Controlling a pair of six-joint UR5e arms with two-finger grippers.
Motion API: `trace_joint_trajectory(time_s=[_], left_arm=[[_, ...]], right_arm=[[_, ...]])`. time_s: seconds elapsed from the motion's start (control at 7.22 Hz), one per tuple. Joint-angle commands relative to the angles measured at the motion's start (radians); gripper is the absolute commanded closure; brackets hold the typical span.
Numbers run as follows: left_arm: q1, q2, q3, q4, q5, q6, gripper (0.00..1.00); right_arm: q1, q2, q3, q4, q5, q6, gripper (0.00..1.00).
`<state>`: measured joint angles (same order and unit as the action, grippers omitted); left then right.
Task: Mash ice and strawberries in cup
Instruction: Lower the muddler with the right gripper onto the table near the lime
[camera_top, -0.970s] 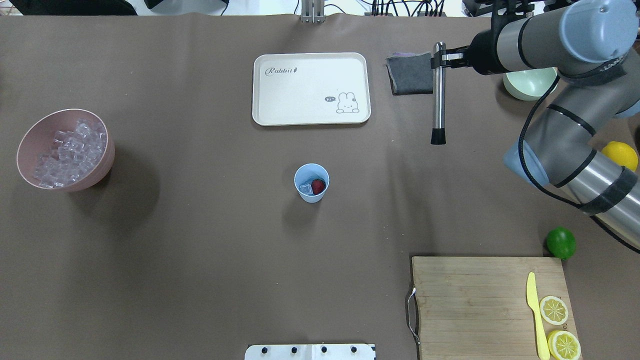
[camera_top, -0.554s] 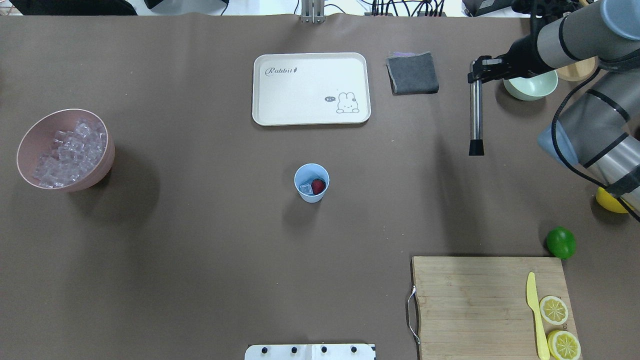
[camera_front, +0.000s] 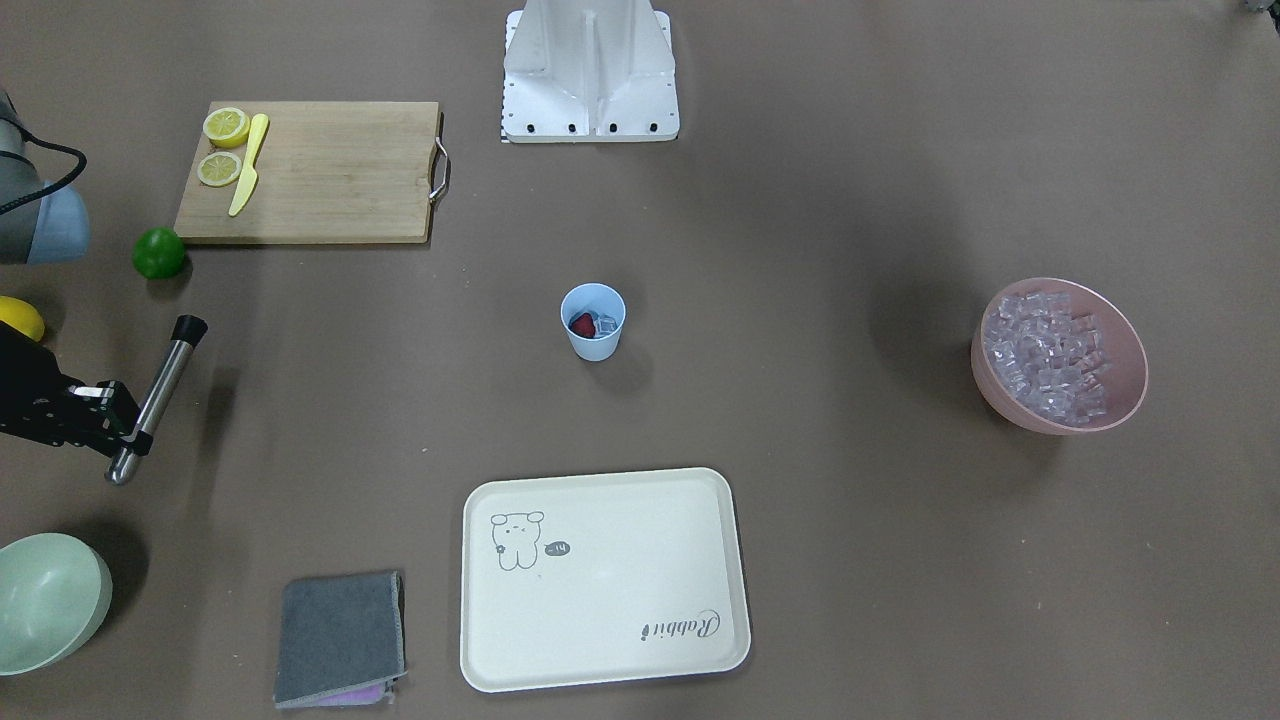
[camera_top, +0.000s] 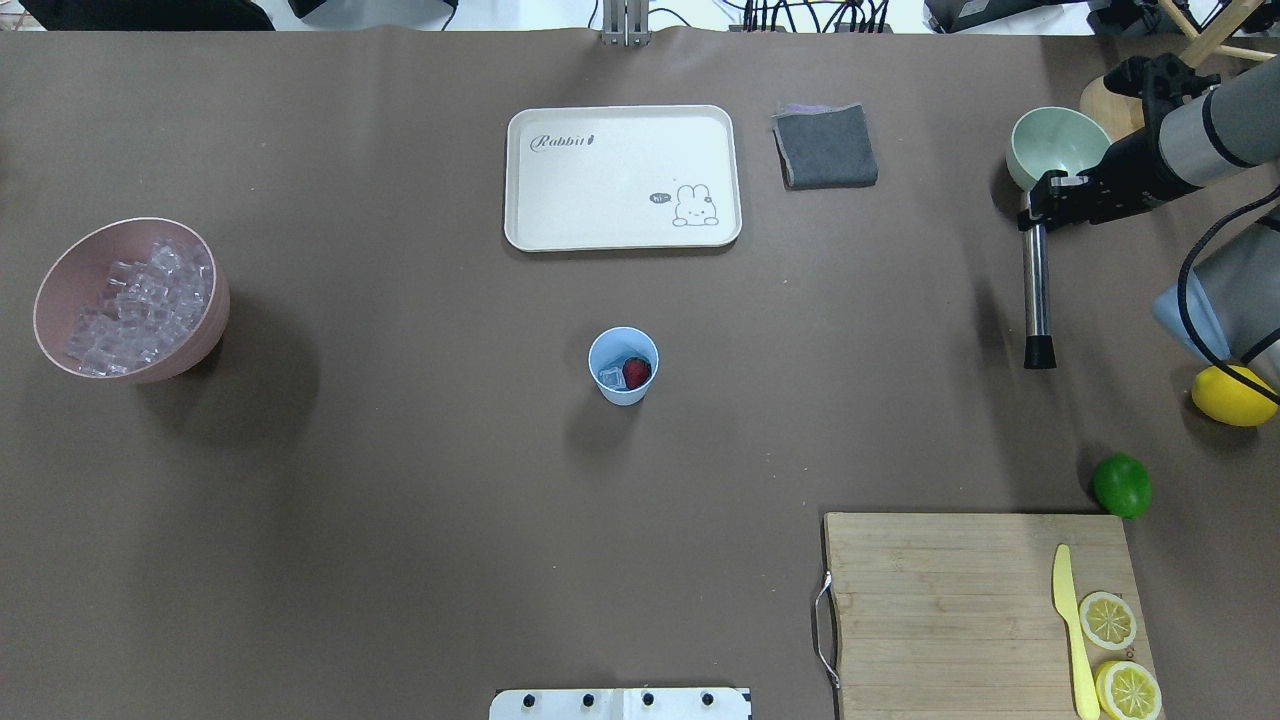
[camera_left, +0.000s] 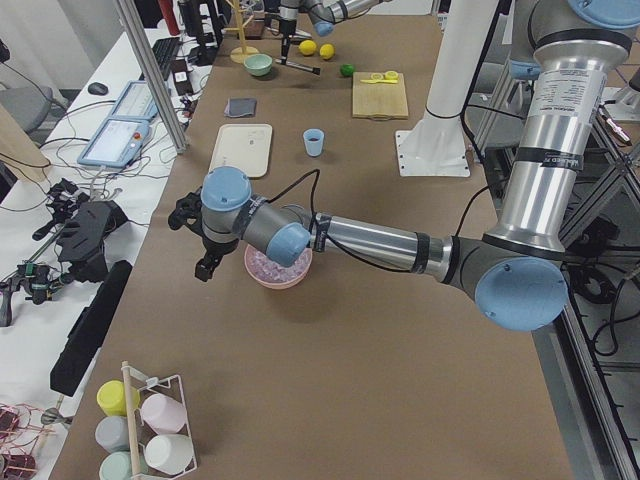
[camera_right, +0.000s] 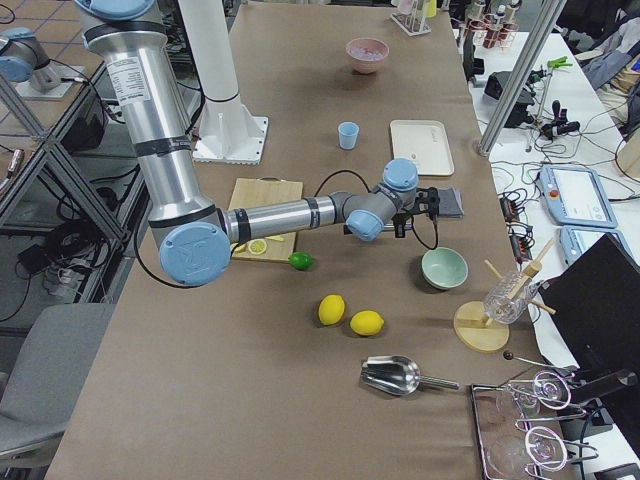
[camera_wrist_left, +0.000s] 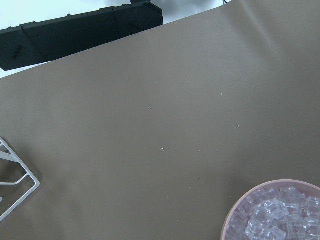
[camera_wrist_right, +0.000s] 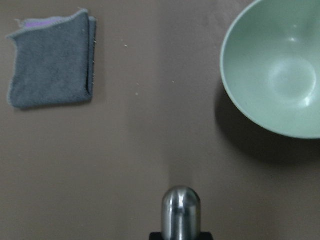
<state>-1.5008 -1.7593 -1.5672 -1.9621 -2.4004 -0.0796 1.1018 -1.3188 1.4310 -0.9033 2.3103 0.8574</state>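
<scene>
Overhead camera: behind my white base plate (camera_top: 620, 703), high, looking forward and down over the middle of the brown table (camera_top: 400, 480). Front camera: beyond the far edge, facing me, steep, so left and right swap. Both centre the small light blue plastic tumbler (camera_top: 623, 365). Side cameras: high and distant, one past each table end, looking along it. My left wrist camera, close, catches the round pink bowl (camera_wrist_left: 231, 212). The right one, close, looks past the polished steel rod (camera_wrist_right: 181, 210) to the pale green bowl (camera_wrist_right: 280, 70) and folded grey cloth (camera_wrist_right: 52, 62), both also seen overhead.
</scene>
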Motion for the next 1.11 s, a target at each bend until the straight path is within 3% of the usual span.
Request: trace_joint_trajectory(time_s=[0.0,0.28,0.69,0.83,0.97], left_arm=[[0.001,-0.006,-0.007,-0.001,0.001,0.0,0.03],[0.002,-0.006,-0.013,0.0,0.026,0.0,0.03],[0.02,-0.005,-0.013,0.0,0.03,0.0,0.03],[0.031,-0.005,-0.013,-0.003,0.03,0.0,0.03],[0.045,-0.003,-0.01,-0.01,0.029,0.0,0.03]], right_arm=[[-0.04,-0.004,-0.053,-0.002,0.0,-0.017,1.0],[-0.074,0.004,-0.079,-0.002,-0.019,-0.023,1.0],[-0.072,0.035,-0.08,-0.132,-0.037,-0.145,1.0],[-0.074,0.036,-0.081,-0.134,-0.041,-0.146,0.78],[-0.074,0.038,-0.08,-0.134,-0.04,-0.143,0.19]])
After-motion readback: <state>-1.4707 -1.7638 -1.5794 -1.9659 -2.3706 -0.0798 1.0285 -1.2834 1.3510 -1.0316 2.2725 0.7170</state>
